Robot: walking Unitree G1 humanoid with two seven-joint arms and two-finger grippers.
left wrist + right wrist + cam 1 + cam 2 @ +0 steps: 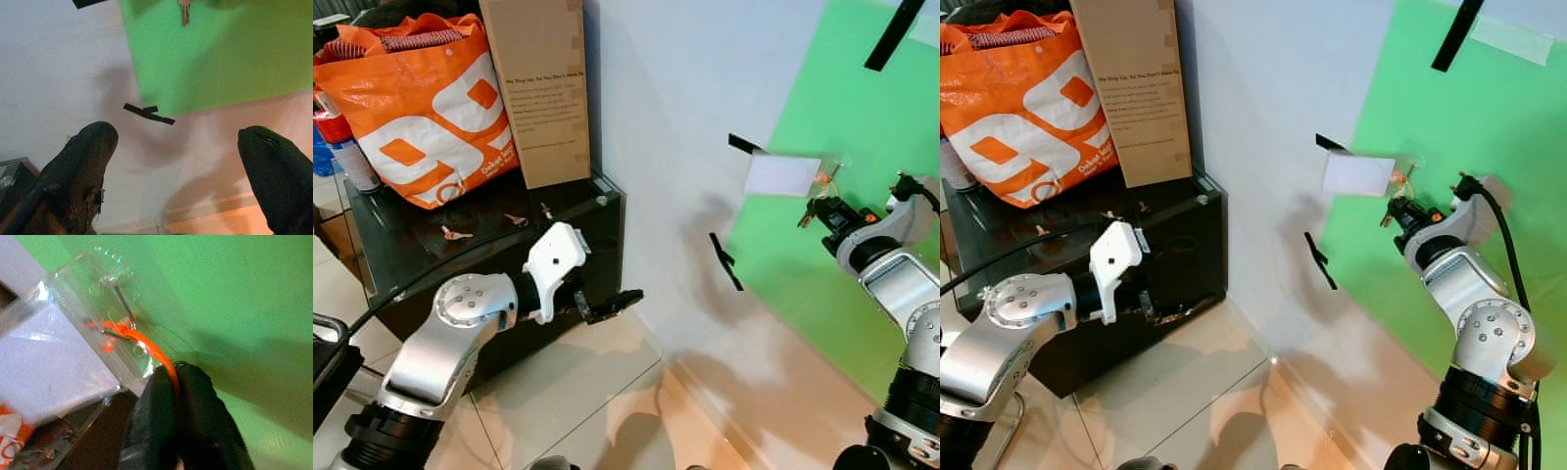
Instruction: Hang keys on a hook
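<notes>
The keys [809, 210] dangle just under the clear hook [121, 308] on the green panel [862, 196], their orange loop [146, 345] draped over the hook's wire and pinched in the right claw [174, 377], whose fingers are closed tight on it. A white card [783, 173] sits beside the hook, with black tape strips [725, 260] on the white wall [685, 117] near the panel's edge. The left claw [181, 161] hangs spread wide, holding nothing, over open floor [578, 392] beside the black cabinet [558, 215], which carries an orange bag [421, 108] and a cardboard box [538, 88].

My two arms are brushed silver with round screw-studded joints, black ribbed collars and black cables, each ending in a white wrist block and a gripper with two long black fingers [85, 161].
</notes>
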